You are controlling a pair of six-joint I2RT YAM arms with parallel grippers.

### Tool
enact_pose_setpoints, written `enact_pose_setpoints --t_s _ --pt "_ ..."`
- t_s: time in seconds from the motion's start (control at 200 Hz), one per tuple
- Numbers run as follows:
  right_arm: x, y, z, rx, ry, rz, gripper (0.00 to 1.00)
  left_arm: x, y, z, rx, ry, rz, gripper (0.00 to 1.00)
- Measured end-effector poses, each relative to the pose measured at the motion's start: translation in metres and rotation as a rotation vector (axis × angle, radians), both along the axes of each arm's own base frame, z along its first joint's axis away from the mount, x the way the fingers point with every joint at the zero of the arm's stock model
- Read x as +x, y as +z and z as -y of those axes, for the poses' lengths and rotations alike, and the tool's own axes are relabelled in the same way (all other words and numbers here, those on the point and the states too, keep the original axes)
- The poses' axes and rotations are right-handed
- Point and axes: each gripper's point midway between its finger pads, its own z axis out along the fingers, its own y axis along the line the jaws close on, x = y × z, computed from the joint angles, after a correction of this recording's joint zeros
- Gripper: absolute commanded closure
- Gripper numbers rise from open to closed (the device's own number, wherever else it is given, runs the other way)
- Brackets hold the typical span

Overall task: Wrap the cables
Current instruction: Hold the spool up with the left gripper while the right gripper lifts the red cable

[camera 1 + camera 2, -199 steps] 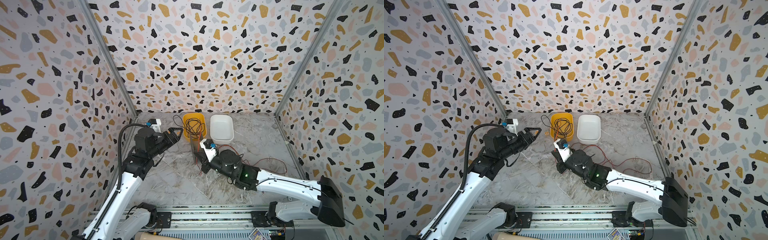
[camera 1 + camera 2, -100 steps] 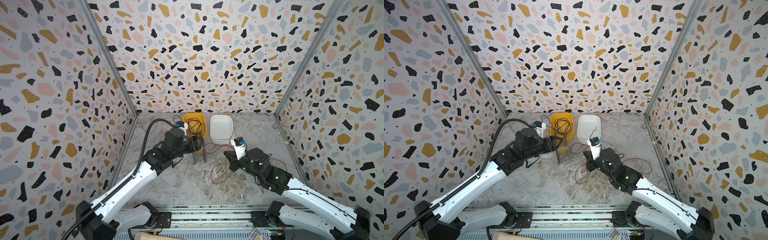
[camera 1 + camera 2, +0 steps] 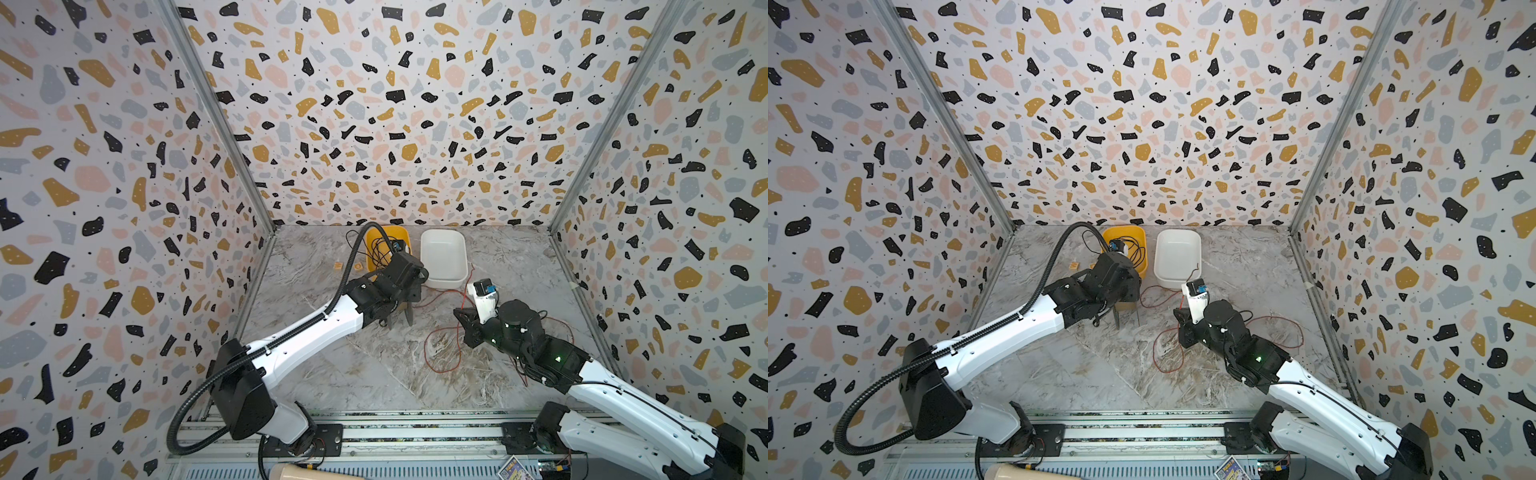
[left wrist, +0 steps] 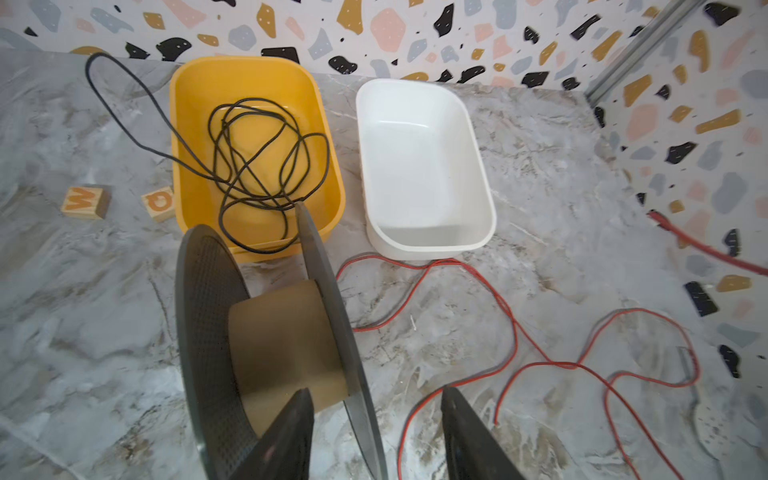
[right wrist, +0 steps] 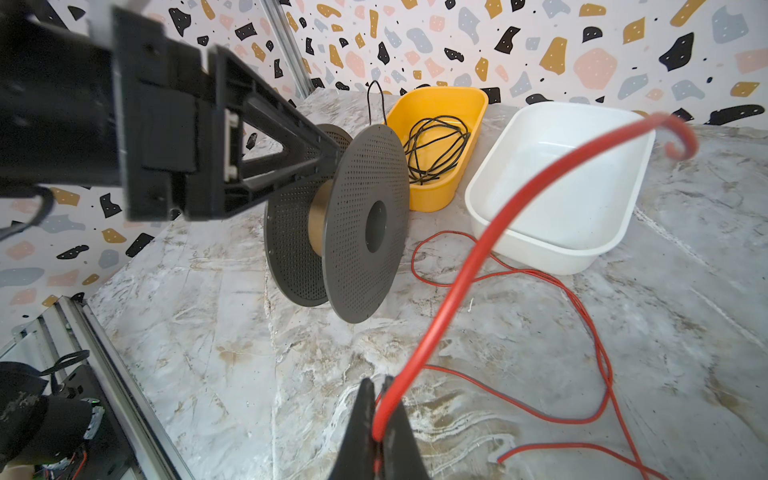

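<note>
The cables are one long red-orange wire (image 4: pixel 514 332) lying in loose loops on the marble floor between the spool and the right arm. My right gripper (image 5: pixel 378 380) is shut on it near one end, and that end (image 5: pixel 457 282) arcs up and curls in the air. A dark perforated spool (image 5: pixel 365 224) with a bare cardboard core (image 4: pixel 286 345) stands on edge in front of the tubs. My left gripper (image 4: pixel 376 392) is open and straddles one flange of the spool, one finger on each side of it. In both top views the left arm hides most of the spool (image 3: pixel 1127 313).
Behind the spool stands a yellow tub (image 4: pixel 183 124) holding a tangled black wire (image 4: pixel 257 158), one strand trailing over its rim. A white tub (image 4: pixel 478 166) stands beside it. Two wooden letter blocks (image 4: pixel 85 202) lie beside the yellow tub. Patterned walls close in three sides.
My left arm swung in from the left wall to the spool and its jaws narrowed around a flange. My right arm drew back from the spool to the right, carrying the red wire's end.
</note>
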Motion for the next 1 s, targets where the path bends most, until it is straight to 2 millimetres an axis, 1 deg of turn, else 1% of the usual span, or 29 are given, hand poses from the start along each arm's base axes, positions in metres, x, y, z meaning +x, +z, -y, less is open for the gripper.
enact_pose_setpoints --t_s 0.1,0.225,0.27,0.39,0.501,0.571,0.806,1.001 --pt "-0.001 -0.005 0.001 -0.005 -0.001 -0.011 1.0 0.004 -0.018 -0.003 0.068 0.013 -0.019 0.54" --pt "-0.001 -0.007 0.001 -0.006 -0.001 -0.017 1.0 0.006 -0.036 -0.001 0.118 0.012 -0.043 0.64" --pt "-0.001 -0.007 0.001 -0.004 -0.001 -0.018 1.0 0.006 -0.039 0.0 0.126 0.007 -0.046 0.69" --pt "-0.001 -0.008 0.0 -0.005 0.001 -0.023 1.0 0.007 -0.043 0.004 0.153 -0.014 -0.05 0.74" --pt "0.0 -0.011 -0.002 -0.01 0.004 -0.029 1.0 0.007 -0.042 0.004 0.174 -0.034 -0.046 0.88" --pt "0.001 -0.013 -0.004 -0.015 0.007 -0.035 1.0 0.005 -0.043 0.002 0.197 -0.043 -0.048 0.95" --pt "0.006 -0.023 -0.005 -0.036 -0.002 -0.053 1.0 0.0 -0.043 -0.005 0.274 -0.093 -0.055 0.98" --pt "0.009 -0.023 -0.003 -0.037 -0.012 -0.051 1.0 -0.012 -0.042 -0.014 0.328 -0.145 -0.084 1.0"
